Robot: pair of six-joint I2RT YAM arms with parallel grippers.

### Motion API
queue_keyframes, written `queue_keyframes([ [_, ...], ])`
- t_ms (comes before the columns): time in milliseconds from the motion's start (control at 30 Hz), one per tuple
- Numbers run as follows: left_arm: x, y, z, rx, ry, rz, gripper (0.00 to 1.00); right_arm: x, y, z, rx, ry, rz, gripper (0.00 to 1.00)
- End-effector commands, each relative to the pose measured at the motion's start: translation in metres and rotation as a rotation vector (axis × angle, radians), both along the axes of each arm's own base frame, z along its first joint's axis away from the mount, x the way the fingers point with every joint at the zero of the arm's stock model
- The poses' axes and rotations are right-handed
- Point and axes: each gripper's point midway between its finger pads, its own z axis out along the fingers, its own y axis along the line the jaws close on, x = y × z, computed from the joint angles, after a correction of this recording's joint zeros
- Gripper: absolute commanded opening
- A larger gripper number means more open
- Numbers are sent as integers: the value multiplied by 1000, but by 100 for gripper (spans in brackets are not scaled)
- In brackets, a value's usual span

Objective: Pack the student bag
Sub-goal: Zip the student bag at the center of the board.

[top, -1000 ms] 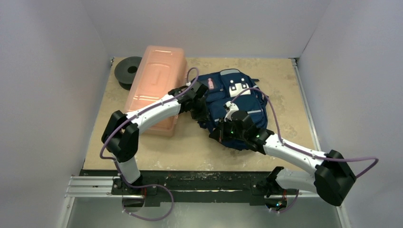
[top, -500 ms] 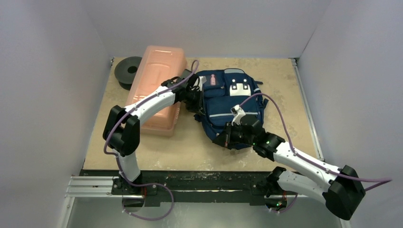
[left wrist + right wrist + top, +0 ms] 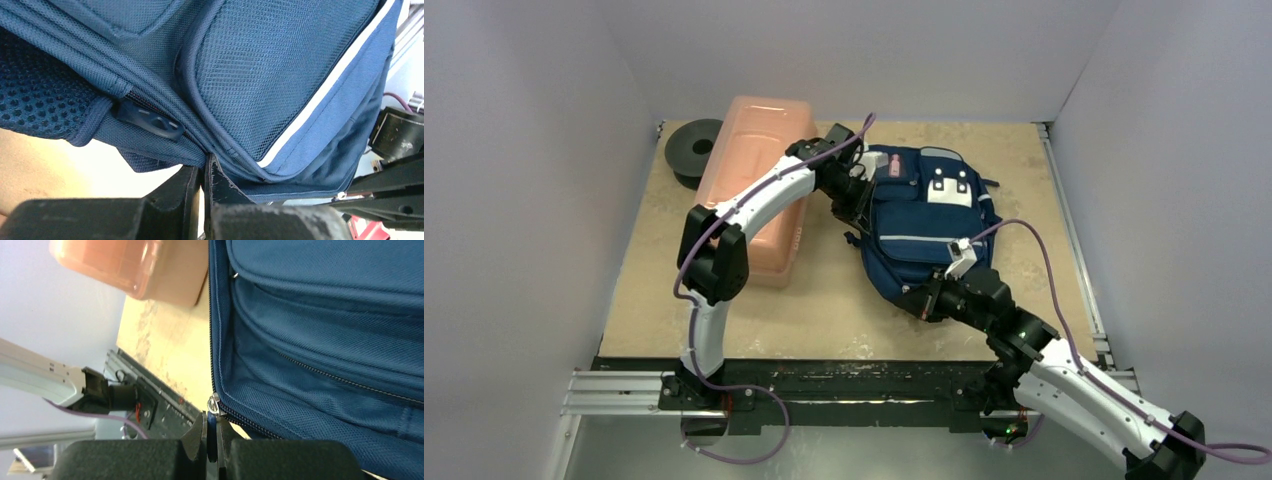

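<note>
The student bag (image 3: 924,215) lies flat, front pockets up, on the centre-right of the tabletop (image 3: 824,310), with the pink box (image 3: 754,180) just to its left. The main risk seems to be the whole bag sliding or bunching instead of its zip running: it is soft, lies loose, and any pull along the near edge could drag it unless the far-left side is pinned. If it shifts left it could shove the box, and the left arm crossing over that box could knock it too. The right gripper (image 3: 212,421) is pressed together on the zip pull (image 3: 214,405) at the bag's near edge; that small tab could slip out, or the slider could jam on the curve of the zip. The left gripper (image 3: 206,167) sits at a seam on the bag's far-left side, near a dark zip tab (image 3: 150,120), its fingers nearly together with a thin slit between; I cannot tell whether any fabric is caught. The bag's inside is hidden, the straps lie mostly beneath it, and no items for packing can be made out apart from the box and a black spool (image 3: 690,150) at far left.
</note>
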Motion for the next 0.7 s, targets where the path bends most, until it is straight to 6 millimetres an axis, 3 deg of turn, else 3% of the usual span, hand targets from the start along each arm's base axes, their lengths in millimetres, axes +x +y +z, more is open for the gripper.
queue_keyframes([
  [0, 78, 33, 81, -97, -410, 125, 48, -44, 27, -3, 95, 155, 220, 0],
  [67, 50, 27, 105, -210, -392, 133, 63, -28, 39, 9, 75, 91, 238, 0],
  [133, 19, 29, 117, -291, -292, 227, 71, -11, 38, 9, -54, 66, 222, 0],
  [200, -16, 25, 108, -336, -111, 345, 83, -2, 33, -6, -177, 63, 228, 0],
  [267, -51, 8, 90, -335, 56, 430, 84, -4, 33, -11, -202, 61, 257, 0],
  [333, -73, -6, 70, -310, 222, 524, 84, -6, 32, -13, -216, 55, 276, 0],
  [467, -80, -19, 37, -244, 333, 661, 82, -2, 23, -14, -284, 45, 262, 0],
  [667, -88, -12, -8, -141, 416, 803, 80, 3, 15, -8, -329, 17, 237, 0],
])
